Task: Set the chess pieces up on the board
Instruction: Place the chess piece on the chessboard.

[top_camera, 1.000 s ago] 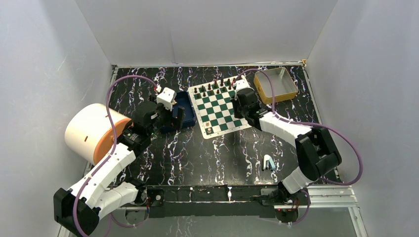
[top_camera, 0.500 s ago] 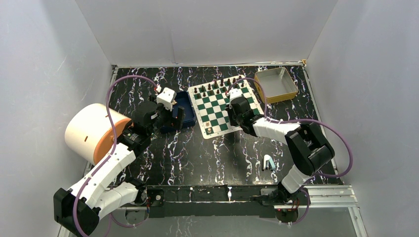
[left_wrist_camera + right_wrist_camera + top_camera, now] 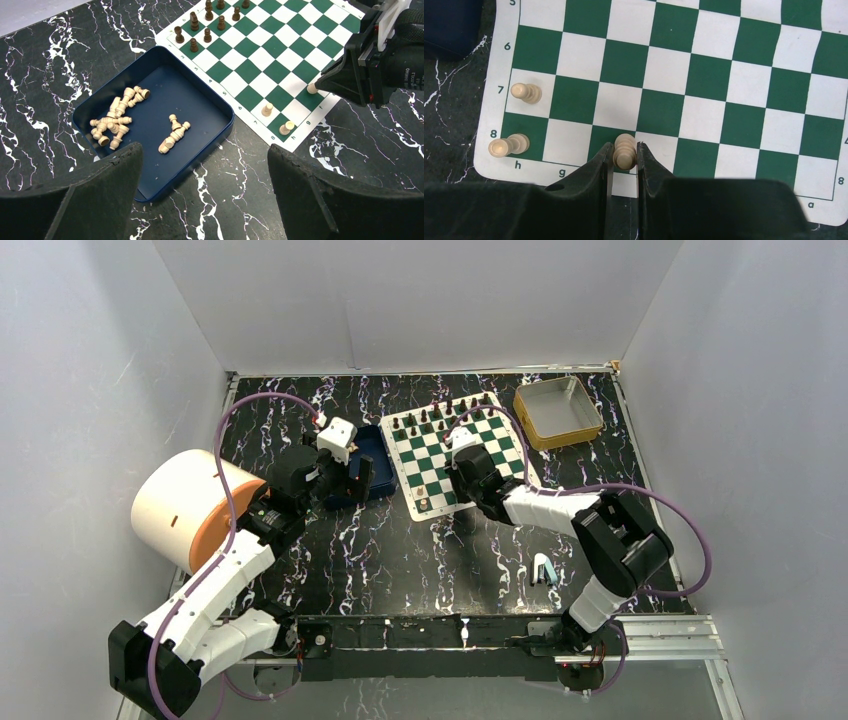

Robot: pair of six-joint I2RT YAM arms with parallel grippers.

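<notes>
Chess piece (image 3: 625, 150) pinched by right end effector (image 3: 624, 156) at board's (image 3: 719, 65) six o'clock edge; left end effector (image 3: 205, 157) spread wide.

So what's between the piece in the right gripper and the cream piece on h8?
Nothing: in the right wrist view, only bare squares of the board lie between the held piece and the h8 piece.

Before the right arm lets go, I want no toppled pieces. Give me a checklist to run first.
1. Cream piece clamped between right fingers: ok.
2. Piece over the near row of the board: ok.
3. Base resting on the board: cannot tell.
4. Two standing pieces at the h corner apart from the fingers: ok.
5. Left fingers open at the blue tray, off the board: ok.
</notes>
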